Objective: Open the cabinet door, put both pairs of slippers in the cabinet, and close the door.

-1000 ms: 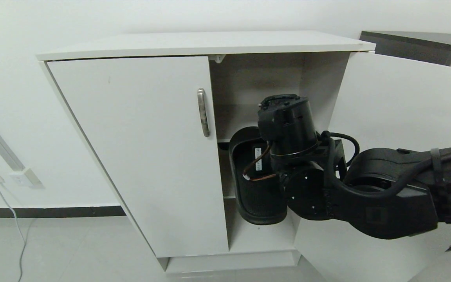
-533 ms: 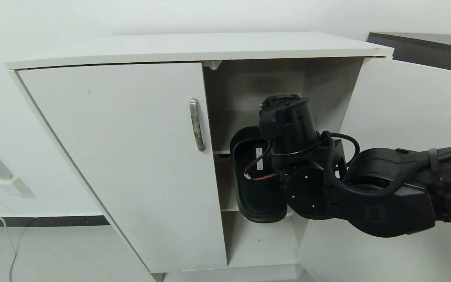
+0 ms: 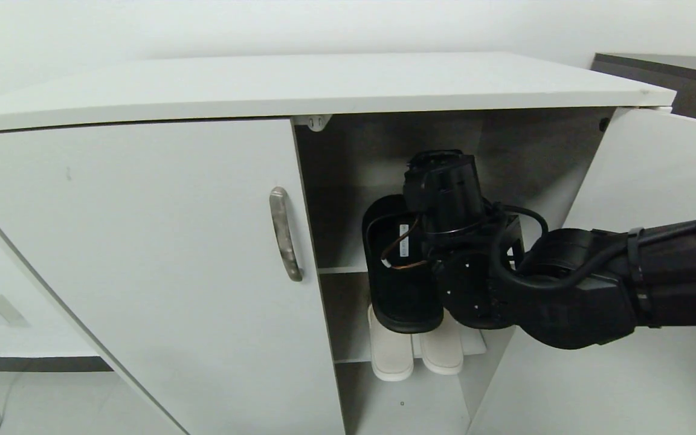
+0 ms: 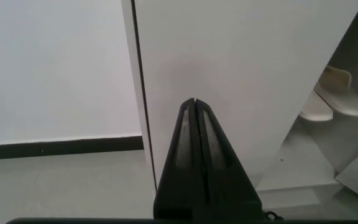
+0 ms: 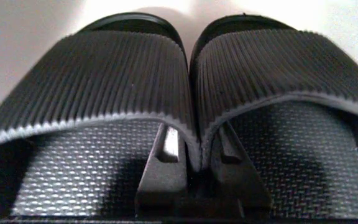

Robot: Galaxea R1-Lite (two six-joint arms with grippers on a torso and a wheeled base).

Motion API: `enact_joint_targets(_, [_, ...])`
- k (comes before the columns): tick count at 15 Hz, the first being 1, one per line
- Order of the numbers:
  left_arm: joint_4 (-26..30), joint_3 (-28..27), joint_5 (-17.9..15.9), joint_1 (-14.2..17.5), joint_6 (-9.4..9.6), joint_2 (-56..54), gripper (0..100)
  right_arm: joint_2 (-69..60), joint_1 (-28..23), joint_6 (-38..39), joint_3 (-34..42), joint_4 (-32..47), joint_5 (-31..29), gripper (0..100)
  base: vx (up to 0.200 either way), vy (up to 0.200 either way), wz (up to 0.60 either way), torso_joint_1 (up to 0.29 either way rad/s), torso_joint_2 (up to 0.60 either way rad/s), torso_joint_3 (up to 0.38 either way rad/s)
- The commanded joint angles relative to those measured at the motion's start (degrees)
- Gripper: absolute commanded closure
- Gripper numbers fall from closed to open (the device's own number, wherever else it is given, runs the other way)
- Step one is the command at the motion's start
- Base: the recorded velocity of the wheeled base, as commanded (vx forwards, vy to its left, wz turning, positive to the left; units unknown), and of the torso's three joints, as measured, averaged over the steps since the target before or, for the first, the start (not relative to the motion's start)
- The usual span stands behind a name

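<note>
Right wrist view: the black slippers [image 5: 129,81] lie side by side, the right gripper [image 5: 196,148] pinching their touching inner strap edges. In the head view the pair hangs at centre frame in the cabinet [image 3: 324,84] opening, above the white slippers [image 3: 414,353] on a lower shelf. The left door [image 3: 142,272] is shut, the right door [image 3: 644,181] stands open. The left gripper [image 4: 194,118], fingers pressed together, empty, faces the shut door.

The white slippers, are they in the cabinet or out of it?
In. The white slippers lie side by side on a shelf inside the cabinet, below the black slippers in the right gripper.
</note>
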Motion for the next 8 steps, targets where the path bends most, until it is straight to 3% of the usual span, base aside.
enact_joint_targets(1, [0.0, 0.0, 0.01, 0.01, -0.06, 0.07, 100, 1.46, -0.76, -0.86, -0.27, -1.2, 0.02, 100, 0.0, 0.0, 0.0, 0.0, 0.0, 0.0])
enact_joint_targets(8, [0.0, 0.0, 0.01, 0.01, -0.06, 0.07, 100, 6.74, -5.07, -2.27, -8.0, -0.41, 5.11, 100, 0.0, 0.0, 0.0, 0.0, 0.0, 0.0])
